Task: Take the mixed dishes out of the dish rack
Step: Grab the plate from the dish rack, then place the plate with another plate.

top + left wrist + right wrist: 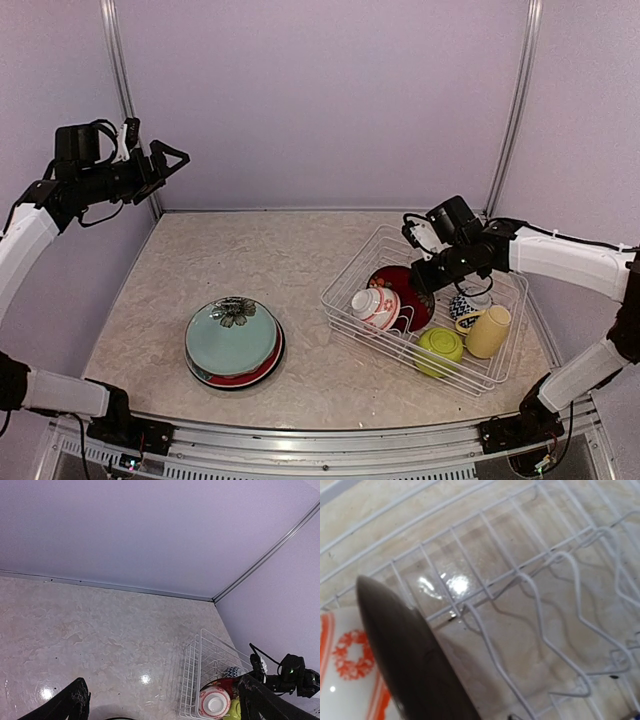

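The white wire dish rack (362, 262) stands at the right and also shows in the left wrist view (200, 670). It holds an upright red plate (398, 277), a red-white bowl (376, 306), a lime green bowl (440, 347), a blue-white bowl (466, 308) and a pale yellow mug (489, 331). My right gripper (421, 277) is down in the rack at the red plate's rim. Its fingers are hidden in the right wrist view, where the plate's dark back (410, 655) stands beside the red-white bowl (345, 680). My left gripper (172, 160) is open, empty and raised high at the far left (162, 685).
A stack of plates (233, 342) with a pale teal floral one on top lies on the table left of the rack. Lilac walls close the back and sides. Upright white prongs (555, 630) rise from the rack floor.
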Robot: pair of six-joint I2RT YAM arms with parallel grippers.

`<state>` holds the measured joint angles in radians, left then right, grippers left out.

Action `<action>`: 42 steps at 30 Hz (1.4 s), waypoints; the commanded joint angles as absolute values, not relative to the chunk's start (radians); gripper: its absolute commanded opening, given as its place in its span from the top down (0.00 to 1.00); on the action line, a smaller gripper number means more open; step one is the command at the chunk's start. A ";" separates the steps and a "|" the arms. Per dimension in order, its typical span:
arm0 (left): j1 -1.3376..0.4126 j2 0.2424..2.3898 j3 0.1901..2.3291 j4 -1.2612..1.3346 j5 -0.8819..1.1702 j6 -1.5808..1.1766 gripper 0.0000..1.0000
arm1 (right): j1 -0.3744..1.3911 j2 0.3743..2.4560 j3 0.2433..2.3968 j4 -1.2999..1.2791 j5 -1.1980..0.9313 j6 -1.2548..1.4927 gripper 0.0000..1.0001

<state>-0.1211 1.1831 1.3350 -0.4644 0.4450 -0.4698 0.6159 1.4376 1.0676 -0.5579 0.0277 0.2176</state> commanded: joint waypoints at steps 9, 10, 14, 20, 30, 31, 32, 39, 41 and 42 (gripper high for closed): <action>-0.112 1.165 1.328 -0.450 0.456 -0.473 0.01 | 0.629 1.306 1.136 -0.599 0.142 0.232 1.00; -0.111 1.162 1.323 -0.447 0.453 -0.477 0.01 | 0.629 1.301 1.150 -0.618 0.151 0.239 1.00; -0.112 1.182 1.348 -0.471 0.474 -0.480 0.01 | 0.630 1.251 1.132 -0.608 0.207 0.251 1.00; -0.119 1.182 1.347 -0.473 0.462 -0.476 0.01 | 0.629 1.221 1.160 -0.611 0.287 0.294 1.00; -0.128 1.164 1.334 -0.457 0.464 -0.475 0.01 | 0.629 1.151 1.171 -0.585 0.323 0.368 1.00; -0.134 1.167 1.340 -0.469 0.450 -0.468 0.01 | 0.630 1.143 1.161 -0.564 0.313 0.378 1.00; -0.141 1.168 1.344 -0.478 0.436 -0.461 0.01 | 0.630 1.137 1.152 -0.539 0.301 0.384 1.00; -0.147 1.172 1.348 -0.482 0.429 -0.455 0.01 | 0.631 1.150 1.173 -0.381 0.139 0.399 1.00; -0.147 1.169 1.338 -0.467 0.439 -0.457 0.01 | 0.633 1.184 1.186 -0.339 0.087 0.407 1.00; -0.148 1.169 1.335 -0.466 0.435 -0.457 0.01 | 0.636 1.206 1.196 -0.321 0.055 0.412 1.00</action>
<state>-0.1429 1.1805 1.3350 -0.4652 0.4397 -0.4671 0.6266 1.1637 1.1481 -0.4950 0.1841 0.3801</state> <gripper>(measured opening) 0.990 0.034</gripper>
